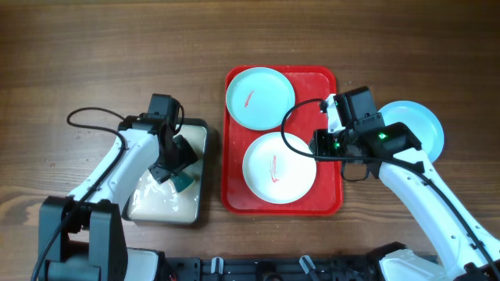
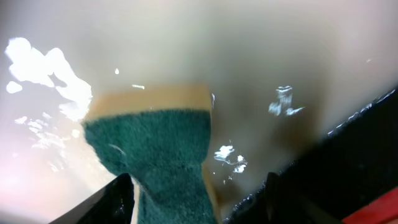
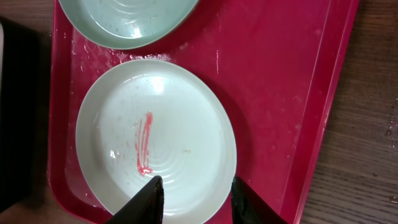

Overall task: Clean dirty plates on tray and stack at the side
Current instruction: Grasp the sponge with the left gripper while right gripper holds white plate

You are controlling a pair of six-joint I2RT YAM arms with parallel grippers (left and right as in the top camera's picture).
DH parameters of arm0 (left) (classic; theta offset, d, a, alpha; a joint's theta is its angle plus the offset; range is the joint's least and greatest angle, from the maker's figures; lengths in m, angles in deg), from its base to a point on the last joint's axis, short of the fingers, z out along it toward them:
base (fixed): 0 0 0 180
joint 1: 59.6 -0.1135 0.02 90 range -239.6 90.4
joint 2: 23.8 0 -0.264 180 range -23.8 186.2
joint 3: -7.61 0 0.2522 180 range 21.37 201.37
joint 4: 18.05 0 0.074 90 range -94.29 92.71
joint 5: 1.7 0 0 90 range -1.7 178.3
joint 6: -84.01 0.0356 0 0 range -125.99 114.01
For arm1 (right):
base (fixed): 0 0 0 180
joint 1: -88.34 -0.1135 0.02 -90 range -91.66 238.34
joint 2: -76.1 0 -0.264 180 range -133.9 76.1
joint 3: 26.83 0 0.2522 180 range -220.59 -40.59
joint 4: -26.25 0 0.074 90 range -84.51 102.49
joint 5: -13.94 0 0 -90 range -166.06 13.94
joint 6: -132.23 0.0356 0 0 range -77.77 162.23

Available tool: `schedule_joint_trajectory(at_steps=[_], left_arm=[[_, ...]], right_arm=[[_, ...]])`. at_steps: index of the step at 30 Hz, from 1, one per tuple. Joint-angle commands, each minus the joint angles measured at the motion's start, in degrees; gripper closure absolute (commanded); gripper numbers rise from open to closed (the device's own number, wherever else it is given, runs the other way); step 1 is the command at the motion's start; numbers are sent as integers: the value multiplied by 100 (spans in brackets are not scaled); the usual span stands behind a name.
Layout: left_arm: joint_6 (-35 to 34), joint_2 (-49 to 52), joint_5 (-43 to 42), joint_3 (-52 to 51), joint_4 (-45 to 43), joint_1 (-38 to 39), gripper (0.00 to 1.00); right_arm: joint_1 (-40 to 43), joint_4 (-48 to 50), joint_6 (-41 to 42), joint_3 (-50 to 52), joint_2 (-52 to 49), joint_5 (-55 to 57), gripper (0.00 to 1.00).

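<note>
We judge the wiping step in hand. The left gripper point(image 2: 197, 180) is open at the sponge point(image 2: 155, 143) in the cream tray point(image 1: 199, 129), toward the front-left corner. The right gripper point(image 3: 196, 186) hangs released over the smeared white plate point(image 3: 186, 106) on the red tray point(image 3: 273, 74), mid-counter. Next we must grip its rim.

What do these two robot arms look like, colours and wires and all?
Both the left arm and right arm have smooth white shells between chunky black joint housings. Thin black cables loop loose beside each. Small green lights glow on the right arm's wrist. The fingers are plain black tapered wedges.
</note>
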Motion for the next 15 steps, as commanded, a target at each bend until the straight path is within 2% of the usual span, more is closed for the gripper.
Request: schedule_joint_trajectory(at_steps=[1, 4, 6, 7, 9, 12, 14, 15], left_arm=[[232, -20, 898, 44, 74, -20, 36], [146, 109, 981, -225, -232, -20, 50], [-72, 319, 979, -699, -828, -20, 83], [-70, 369, 977, -756, -925, -20, 96], [28, 334, 977, -654, -984, -20, 96], [881, 214, 868, -68, -848, -13, 96], [1207, 214, 868, 197, -756, -13, 96], [1327, 214, 868, 243, -693, -13, 92]], right_arm=[[24, -26, -55, -101, 26, -50, 64], [24, -26, -52, -101, 26, -50, 64], [24, -31, -42, -101, 26, -52, 64], [24, -31, -17, -101, 26, -52, 64], [24, -28, -11, -101, 26, -52, 64], [24, -33, -9, -101, 26, -52, 64], [24, -37, 4, -101, 26, -52, 64], [24, -50, 96, -101, 26, -50, 64]])
